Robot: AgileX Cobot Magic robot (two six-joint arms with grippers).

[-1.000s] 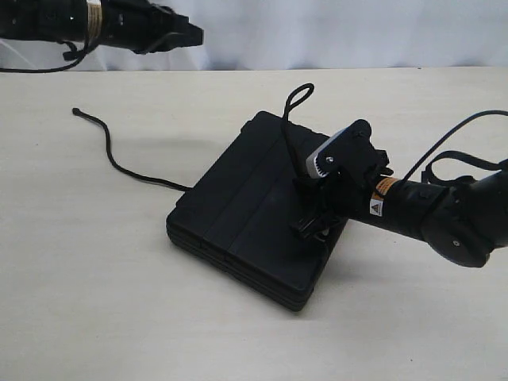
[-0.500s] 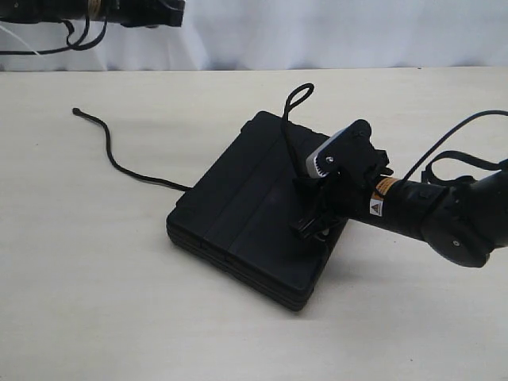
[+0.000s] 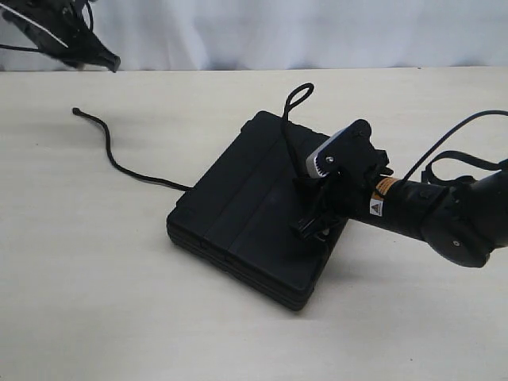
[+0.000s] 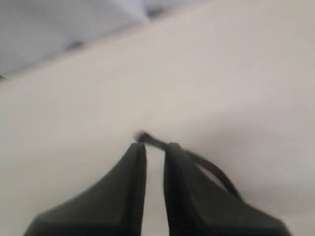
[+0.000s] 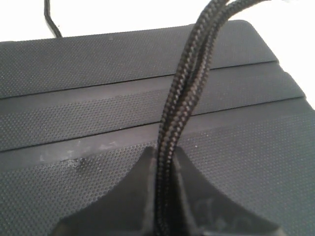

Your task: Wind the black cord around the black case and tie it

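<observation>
The black case (image 3: 246, 214) lies flat in the middle of the table. The black cord (image 3: 111, 155) runs from its knotted tip (image 3: 75, 111) to the case's left edge. Its loop end (image 3: 300, 94) lies beyond the far corner, and a doubled strand crosses the lid. My right gripper (image 3: 311, 225) rests on the lid, shut on that doubled cord (image 5: 184, 83) above the ribbed case (image 5: 74, 123). My left gripper (image 3: 109, 60) hovers at the far left, tilted down. Its jaws (image 4: 155, 146) stand slightly apart and empty, with the blurred cord tip (image 4: 142, 137) just past them.
Pale tabletop (image 3: 95, 302) surrounds the case. A white backdrop (image 3: 317, 32) closes off the far edge. The right arm's cables (image 3: 456, 155) loop over the table at the right.
My left arm swung left along the far edge and tipped its gripper down toward the cord's tip. The right gripper, cord and case have not moved.
</observation>
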